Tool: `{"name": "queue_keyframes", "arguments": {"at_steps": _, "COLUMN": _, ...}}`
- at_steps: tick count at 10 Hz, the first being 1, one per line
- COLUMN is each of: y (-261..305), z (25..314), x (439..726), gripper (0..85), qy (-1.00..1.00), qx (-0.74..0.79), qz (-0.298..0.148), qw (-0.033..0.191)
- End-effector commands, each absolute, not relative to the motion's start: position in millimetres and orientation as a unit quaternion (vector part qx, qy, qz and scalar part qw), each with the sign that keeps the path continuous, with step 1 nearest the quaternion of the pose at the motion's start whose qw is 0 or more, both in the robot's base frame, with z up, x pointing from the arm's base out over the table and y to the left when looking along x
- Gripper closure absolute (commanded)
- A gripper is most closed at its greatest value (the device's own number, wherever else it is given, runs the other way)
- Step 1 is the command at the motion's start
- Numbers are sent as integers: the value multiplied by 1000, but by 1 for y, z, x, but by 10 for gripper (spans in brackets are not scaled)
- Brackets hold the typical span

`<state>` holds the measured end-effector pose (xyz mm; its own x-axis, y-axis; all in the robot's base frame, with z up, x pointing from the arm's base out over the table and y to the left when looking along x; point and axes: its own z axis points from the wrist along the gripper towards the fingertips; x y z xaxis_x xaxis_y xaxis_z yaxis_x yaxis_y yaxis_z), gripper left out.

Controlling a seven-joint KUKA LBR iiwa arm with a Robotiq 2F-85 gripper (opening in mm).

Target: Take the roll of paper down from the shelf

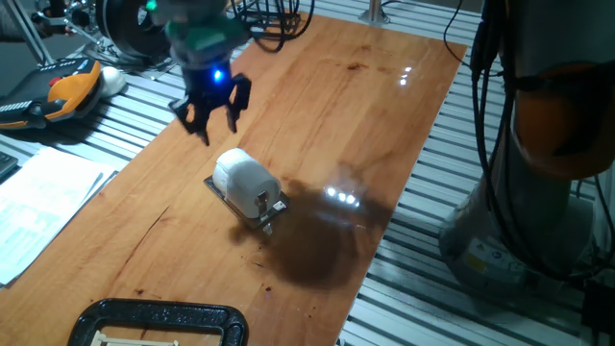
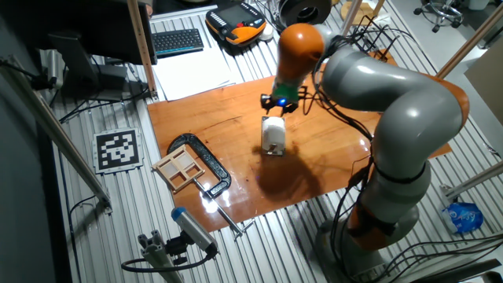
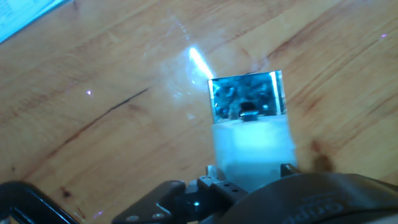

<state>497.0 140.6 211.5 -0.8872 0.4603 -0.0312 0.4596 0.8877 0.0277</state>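
The roll of paper (image 1: 243,179) is a small white cylinder lying on its side on the shelf (image 1: 270,211), a shiny grey metal plate resting on the wooden table (image 1: 317,106). My gripper (image 1: 213,117) hangs above the table just behind and left of the roll, apart from it, with its jaws spread and empty. In the other fixed view the gripper (image 2: 279,103) is right behind the roll (image 2: 273,134). In the hand view the roll (image 3: 252,149) lies below the mirror-like bare part of the shelf (image 3: 247,96).
A large black clamp (image 1: 159,322) lies at the table's near corner, with a wooden frame (image 2: 181,167) beside it. White paper sheets (image 1: 38,207) and an orange pendant (image 1: 72,86) lie off the table to the left. The arm's base (image 2: 393,196) stands to the right.
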Motion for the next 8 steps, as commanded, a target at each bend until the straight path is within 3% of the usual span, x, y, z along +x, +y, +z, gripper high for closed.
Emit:
{"name": "queue_keyframes", "arguments": {"at_steps": 1, "y": 155, "z": 209, "x": 496, "gripper": 340, "qy": 971, "qx": 238, "qz": 11, "qw": 22}}
{"name": "queue_keyframes", "arguments": {"at_steps": 3, "y": 156, "z": 205, "x": 494, "gripper": 340, "qy": 969, "qx": 245, "qz": 3, "qw": 33}}
{"name": "queue_keyframes", "arguments": {"at_steps": 4, "y": 156, "z": 203, "x": 493, "gripper": 170, "qy": 969, "qx": 246, "qz": 3, "qw": 37}}
{"name": "queue_keyframes", "arguments": {"at_steps": 6, "y": 148, "z": 196, "x": 488, "gripper": 170, "qy": 971, "qx": 234, "qz": 11, "qw": 43}}
{"name": "queue_keyframes", "arguments": {"at_steps": 7, "y": 141, "z": 192, "x": 487, "gripper": 0, "qy": 976, "qx": 214, "qz": 15, "qw": 43}}
{"name": "queue_keyframes", "arguments": {"at_steps": 8, "y": 131, "z": 189, "x": 488, "gripper": 0, "qy": 979, "qx": 200, "qz": 19, "qw": 44}}
